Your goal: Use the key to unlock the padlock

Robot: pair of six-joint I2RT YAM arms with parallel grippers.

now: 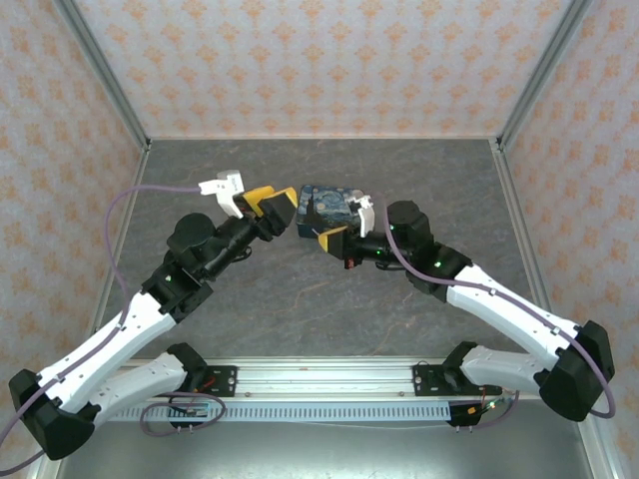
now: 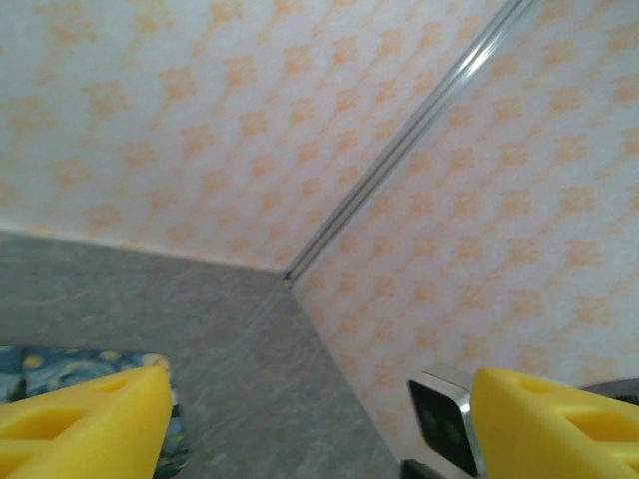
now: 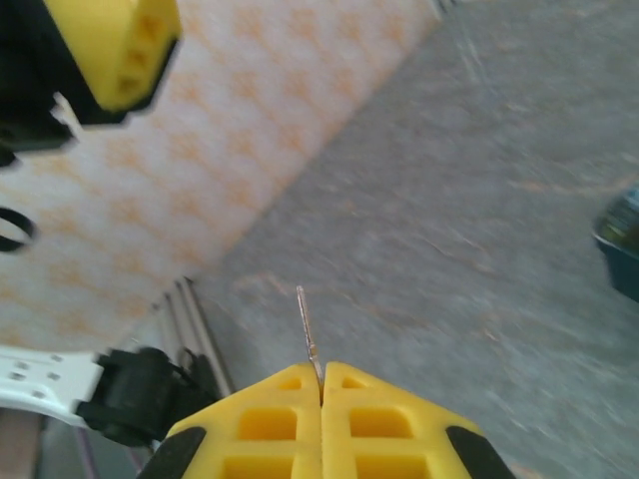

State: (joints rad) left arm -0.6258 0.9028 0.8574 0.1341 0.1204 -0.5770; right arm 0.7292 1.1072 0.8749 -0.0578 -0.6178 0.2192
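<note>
Yellow right gripper (image 3: pixel 321 384) is pinched fully together on a thin metal key (image 3: pixel 307 321), with the blade sticking straight out past the fingertips over the grey table (image 1: pixel 300 289). The left gripper (image 2: pixel 319 409) is spread wide and holds nothing, its two yellow fingers far apart in its own wrist view. From above, both grippers sit close to each other at mid-table, either side of the dark-blue painted tin (image 1: pixel 321 203), left gripper just beside its left end, right gripper at its near edge. The padlock is too small to pick out, so I cannot tell where it lies or whether it sits on or by the tin. Step in hand, as I judge it: the key is secured and the lock is not yet engaged. The next move calls for the left gripper to find and steady the padlock with the keyhole facing the right gripper. Then line the blade up with the slot, push in straight and twist. The key is thin and the grip is shallow, so it could pivot or slip if pushed off-axis.
</note>
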